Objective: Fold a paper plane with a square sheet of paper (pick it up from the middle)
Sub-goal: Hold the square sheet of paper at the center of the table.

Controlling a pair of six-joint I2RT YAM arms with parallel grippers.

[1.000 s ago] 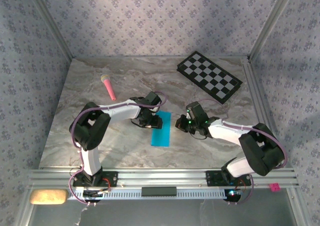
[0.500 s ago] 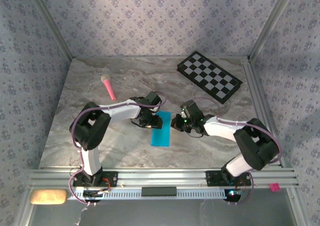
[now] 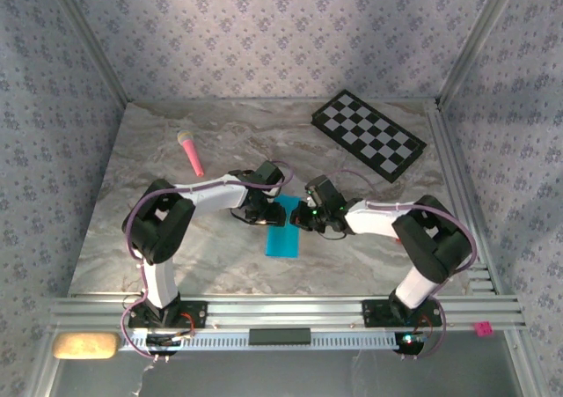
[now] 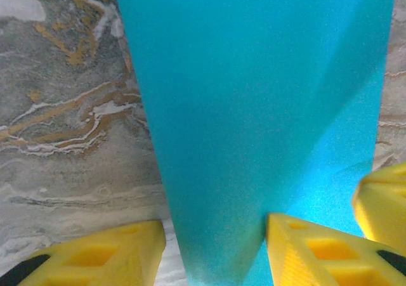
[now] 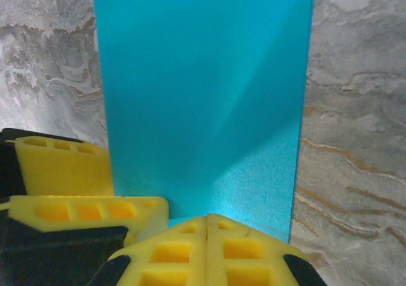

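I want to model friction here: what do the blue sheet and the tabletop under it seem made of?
The blue sheet looks like thin matte paper: flat colour, fine grain, a soft diagonal shadow edge. The tabletop looks like marble-patterned stone or laminate, grey with tan veins, fairly smooth; which one the views cannot settle.
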